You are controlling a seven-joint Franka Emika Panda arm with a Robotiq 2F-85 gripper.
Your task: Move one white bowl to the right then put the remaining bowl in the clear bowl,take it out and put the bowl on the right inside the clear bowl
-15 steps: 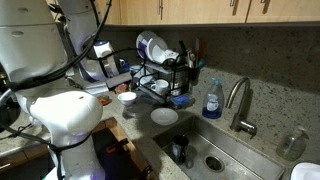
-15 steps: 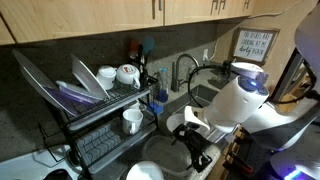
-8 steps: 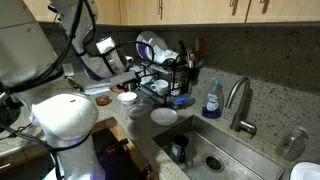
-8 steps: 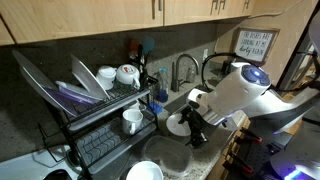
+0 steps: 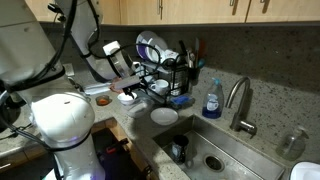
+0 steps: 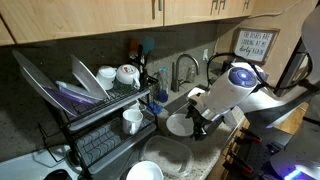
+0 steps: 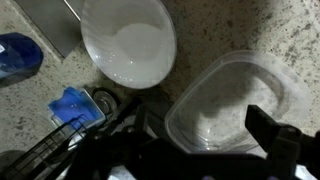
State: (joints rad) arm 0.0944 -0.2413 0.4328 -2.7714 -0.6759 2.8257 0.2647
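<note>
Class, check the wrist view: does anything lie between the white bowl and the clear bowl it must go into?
Nothing visible does. The white bowl and the clear bowl sit side by side, with only bare speckled counter between them.

Kitchen: sink (image 5: 246,164), faucet (image 5: 238,104), dish rack (image 6: 104,112)

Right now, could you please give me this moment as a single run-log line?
pincer: open, empty | under it: clear bowl, empty | white bowl: on counter beside clear bowl, empty

On the counter (image 7: 250,25), the white bowl (image 7: 128,42) sits just beside the clear bowl (image 7: 228,112).
</note>
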